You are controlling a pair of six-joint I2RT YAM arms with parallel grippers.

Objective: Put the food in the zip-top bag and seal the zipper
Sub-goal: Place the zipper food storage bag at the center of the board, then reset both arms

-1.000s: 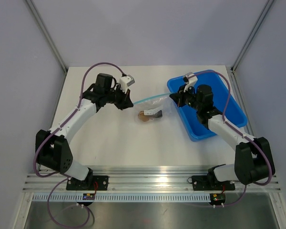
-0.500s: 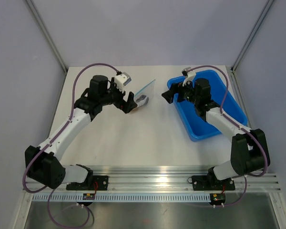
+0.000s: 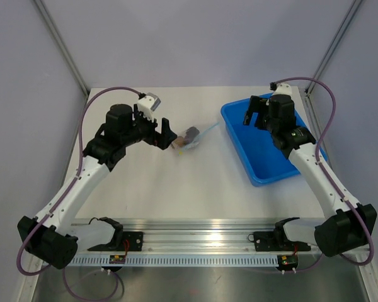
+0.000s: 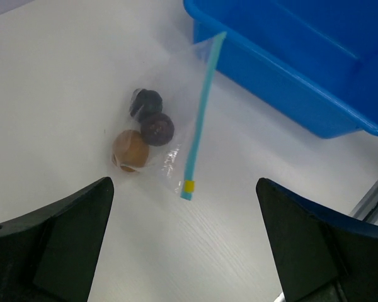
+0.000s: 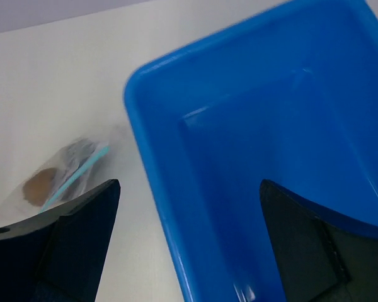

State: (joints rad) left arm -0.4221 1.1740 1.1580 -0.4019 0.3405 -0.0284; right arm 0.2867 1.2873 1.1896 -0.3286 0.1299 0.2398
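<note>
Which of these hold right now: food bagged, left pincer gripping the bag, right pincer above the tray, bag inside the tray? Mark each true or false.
1. All three pieces of food sit inside the zip-top bag. True.
2. The left pincer is shut on the bag. False: it is open, and the bag lies apart from it on the table.
3. The right pincer hangs open above the blue tray. True.
4. The bag lies inside the tray. False: it lies on the table beside the tray.

Blurred bag, cropped tray
From above, the small clear zip-top bag (image 3: 190, 138) is a smear at centre; I can't tell if its teal zipper strip (image 4: 203, 113) is sealed. The blue plastic tray (image 4: 271, 78) runs off my left-wrist frame's upper right.
</note>
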